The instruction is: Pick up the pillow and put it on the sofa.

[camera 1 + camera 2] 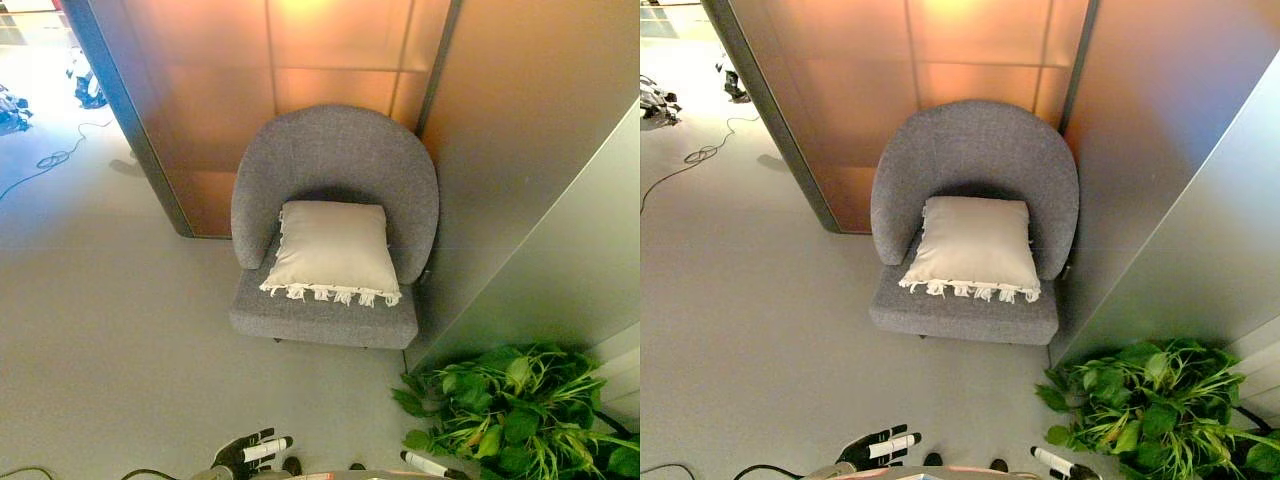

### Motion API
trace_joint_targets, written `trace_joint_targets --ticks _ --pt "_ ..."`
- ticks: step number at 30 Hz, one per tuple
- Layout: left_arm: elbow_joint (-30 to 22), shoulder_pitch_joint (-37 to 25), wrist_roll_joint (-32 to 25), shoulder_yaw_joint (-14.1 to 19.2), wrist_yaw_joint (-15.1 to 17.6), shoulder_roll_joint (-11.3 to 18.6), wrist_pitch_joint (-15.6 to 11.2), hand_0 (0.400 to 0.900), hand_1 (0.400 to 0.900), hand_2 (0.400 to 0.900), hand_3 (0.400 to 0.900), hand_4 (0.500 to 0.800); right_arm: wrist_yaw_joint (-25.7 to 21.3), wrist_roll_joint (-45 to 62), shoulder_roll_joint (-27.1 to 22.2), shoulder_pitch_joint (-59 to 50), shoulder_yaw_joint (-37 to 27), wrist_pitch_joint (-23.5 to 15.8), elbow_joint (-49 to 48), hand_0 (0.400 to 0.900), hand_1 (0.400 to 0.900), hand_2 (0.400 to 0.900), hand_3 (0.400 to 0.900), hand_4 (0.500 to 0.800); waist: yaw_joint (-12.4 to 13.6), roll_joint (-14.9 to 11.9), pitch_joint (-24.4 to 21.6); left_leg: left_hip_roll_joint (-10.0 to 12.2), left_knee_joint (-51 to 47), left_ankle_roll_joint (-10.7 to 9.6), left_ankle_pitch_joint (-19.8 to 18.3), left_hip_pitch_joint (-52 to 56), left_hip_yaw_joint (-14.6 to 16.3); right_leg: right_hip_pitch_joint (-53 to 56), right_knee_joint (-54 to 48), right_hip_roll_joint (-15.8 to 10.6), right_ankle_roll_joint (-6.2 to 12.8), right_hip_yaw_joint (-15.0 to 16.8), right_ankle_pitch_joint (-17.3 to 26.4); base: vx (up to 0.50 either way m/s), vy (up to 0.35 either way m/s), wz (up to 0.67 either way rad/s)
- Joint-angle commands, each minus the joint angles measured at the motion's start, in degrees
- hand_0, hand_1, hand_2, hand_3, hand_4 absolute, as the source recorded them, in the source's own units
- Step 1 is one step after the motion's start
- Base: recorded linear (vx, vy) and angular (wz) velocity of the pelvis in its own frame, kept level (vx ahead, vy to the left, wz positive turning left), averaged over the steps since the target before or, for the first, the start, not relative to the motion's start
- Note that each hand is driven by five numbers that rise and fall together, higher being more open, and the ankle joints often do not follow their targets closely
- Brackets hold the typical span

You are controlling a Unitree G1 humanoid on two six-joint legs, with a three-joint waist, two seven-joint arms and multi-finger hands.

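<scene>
The cream pillow (333, 246) rests on the grey sofa (335, 160) – plant (1160, 405) near right. Left hand (876, 447) empty, fingers relaxed; right hand (1060, 464) barely shows – can't tell.

Down in the right corner sits a leafy green plant (520, 410), close against a pale grey wall (560, 260). Behind, orange-lit panels (300, 60) glow. A thin cable (50, 160) snakes across the grey floor (110, 300) far left.
</scene>
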Motion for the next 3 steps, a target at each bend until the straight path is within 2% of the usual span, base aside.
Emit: trace_joint_targets --ticks 1,3 --pt "4.8 -3.6 3.0 2.2 -2.2 -1.6 -3.2 0.9 0.9 0.9 0.9 0.8 2.9 -2.5 -0.7 -3.4 -1.3 0.3 3.1 0.9 0.9 0.9 0.9 0.8 -0.5 0.0 -1.6 -1.0 0.5 -1.0 -4.0 0.4 -1.5 0.4 3.8 -2.5 4.24 0.8 -3.3 0.01 0.008 -0.1" --pt "5.3 -3.5 3.2 2.8 -2.4 -1.5 -3.6 0.9 0.9 0.9 0.9 0.8 3.2 -2.5 -0.9 -3.2 -1.6 -0.5 3.5 0.9 0.9 0.9 0.9 0.8 -0.6 0.1 -1.8 -1.1 0.6 -0.9 -4.1 0.6 -1.6 0.5 3.9 -2.5 4.23 1.0 -3.3 0.01 0.006 -0.08"
